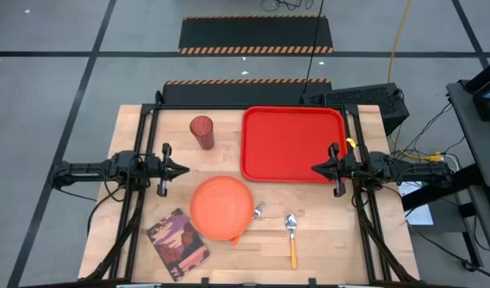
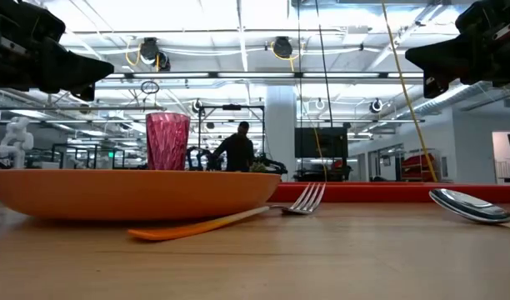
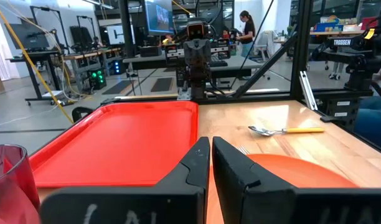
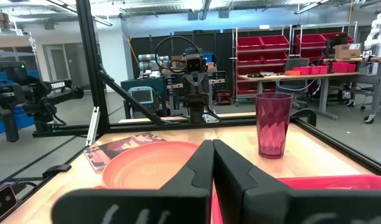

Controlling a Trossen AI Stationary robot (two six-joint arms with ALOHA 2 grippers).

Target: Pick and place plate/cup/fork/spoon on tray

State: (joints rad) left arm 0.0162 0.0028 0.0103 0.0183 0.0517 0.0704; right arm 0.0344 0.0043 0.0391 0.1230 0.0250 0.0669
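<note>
The orange plate point(image 1: 222, 207) lies on the table's near middle, its rim over the fork's orange handle point(image 1: 237, 238); the fork's tines point(image 1: 259, 210) stick out at its right. The spoon point(image 1: 291, 237) lies right of the plate, bowl toward the far edge. The dark red cup point(image 1: 202, 132) stands upright left of the red tray point(image 1: 293, 143), which lies at the far right. My left gripper point(image 1: 186, 170) is shut and empty, above the table left of the plate. My right gripper point(image 1: 313, 169) is shut and empty over the tray's near right edge.
A maroon patterned book point(image 1: 178, 242) lies at the near left corner. Black frame rails point(image 1: 141, 144) run along the table's left and right sides. Bare wood point(image 1: 341, 240) lies right of the spoon. A person point(image 2: 236, 150) stands in the room far behind the table.
</note>
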